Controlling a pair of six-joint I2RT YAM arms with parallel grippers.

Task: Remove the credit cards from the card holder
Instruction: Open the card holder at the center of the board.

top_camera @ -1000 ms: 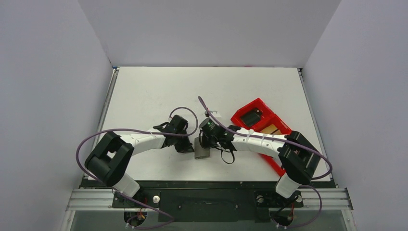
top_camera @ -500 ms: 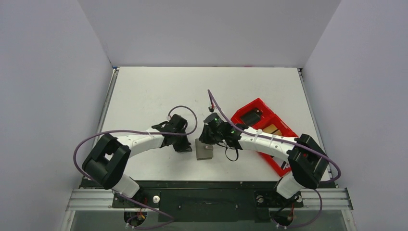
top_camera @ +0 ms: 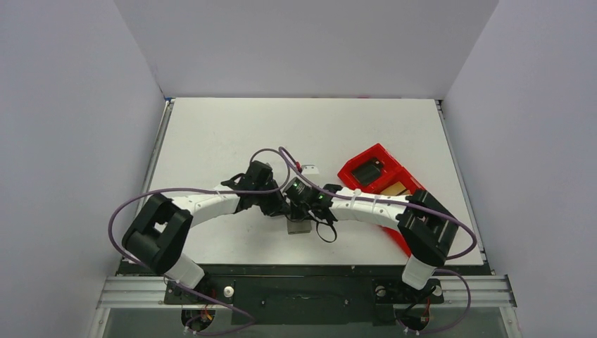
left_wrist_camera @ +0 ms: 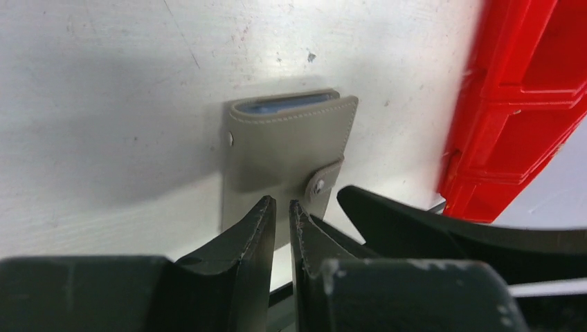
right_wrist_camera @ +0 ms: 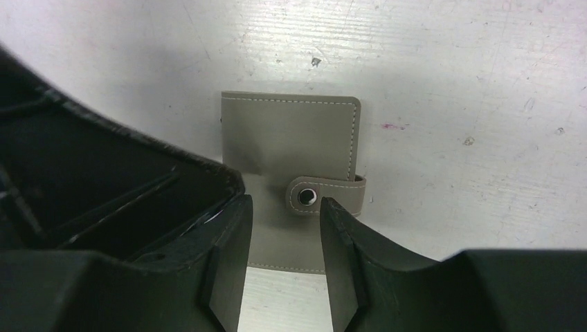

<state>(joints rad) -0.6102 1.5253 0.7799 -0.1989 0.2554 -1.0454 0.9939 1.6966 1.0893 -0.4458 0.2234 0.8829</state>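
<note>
The card holder (top_camera: 298, 227) lies flat and closed on the white table, taupe-grey, its snap tab (right_wrist_camera: 311, 196) fastened. A blue-grey inner edge shows along its far side (left_wrist_camera: 287, 105). The credit cards are hidden. My left gripper (left_wrist_camera: 279, 205) hovers over the holder's near edge beside the tab, open only a narrow slit, with nothing between its fingers. My right gripper (right_wrist_camera: 284, 204) hangs over the holder (right_wrist_camera: 291, 131), open wider and empty, its right fingertip next to the snap. Seen from above, the left gripper (top_camera: 284, 211) and the right gripper (top_camera: 299, 213) crowd together over the holder.
A long red plastic tray (top_camera: 359, 171) stands right of the holder, holding a black block (top_camera: 367, 171) and a tan flat piece (top_camera: 397, 189). A small white part of the right gripper shows at its far side. The table's front edge is a short way in front of the holder.
Both grippers were shut and have opened, the right more than the left. The left gripper has moved right toward the holder; the right has swung back over it.
</note>
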